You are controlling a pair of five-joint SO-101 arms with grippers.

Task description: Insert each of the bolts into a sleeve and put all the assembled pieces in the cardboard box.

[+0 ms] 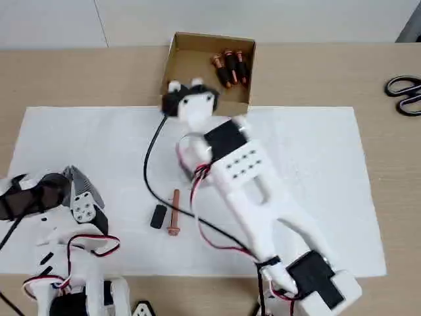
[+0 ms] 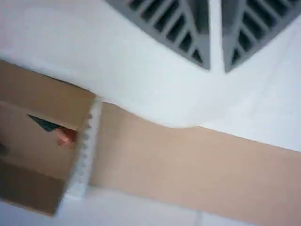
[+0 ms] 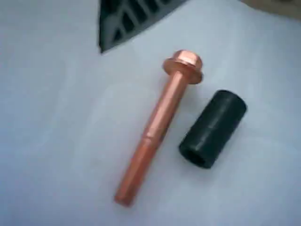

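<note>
A copper bolt (image 1: 174, 212) (image 3: 160, 127) lies flat on the white sheet, with a black sleeve (image 1: 158, 216) (image 3: 214, 129) loose beside it, a small gap between them. The cardboard box (image 1: 197, 59) (image 2: 37, 141) at the back holds three bolts in sleeves (image 1: 230, 66). My right arm (image 1: 237, 164) stretches toward the box's near edge. In the right wrist view one grey finger (image 3: 127, 19) hangs above the bolt's head with nothing next to its inner edge, so that gripper is open. My left gripper (image 1: 77, 184) (image 2: 215, 66) is at the front left, nearly shut and empty.
The white sheet (image 1: 316, 171) covers the middle of the wooden table. Scissors (image 1: 404, 92) lie at the far right edge. A black cable (image 1: 150, 164) and red wires (image 1: 197, 217) trail across the sheet near the loose bolt.
</note>
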